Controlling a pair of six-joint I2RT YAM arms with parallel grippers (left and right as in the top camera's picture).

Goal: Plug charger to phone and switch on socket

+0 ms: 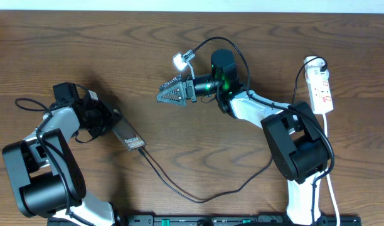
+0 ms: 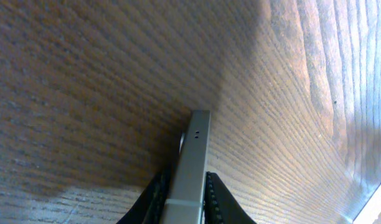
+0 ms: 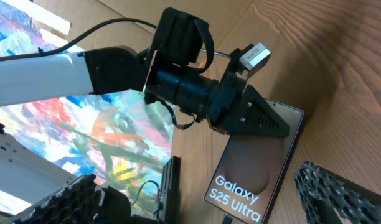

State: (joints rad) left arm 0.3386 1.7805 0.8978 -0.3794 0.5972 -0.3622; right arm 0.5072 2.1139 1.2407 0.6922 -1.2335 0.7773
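**A:** Overhead, where is the phone (image 1: 128,137) against your left gripper (image 1: 113,123)?

**B:** One end sits between my fingers (image 2: 218,200), edge-on; whether I am pinching it I cannot tell. The charger (image 1: 179,188) reaches the phone's other end.

**A:** And the arms?

**B:** My left arm is folded, wrist angled down at the phone. My right gripper (image 1: 170,91) hangs spread wide and empty, apart from the phone, the socket (image 1: 321,88) well beyond it.

brown wooden table (image 1: 66,37), with a colourful picture (image 3: 72,134) beyond its edge.
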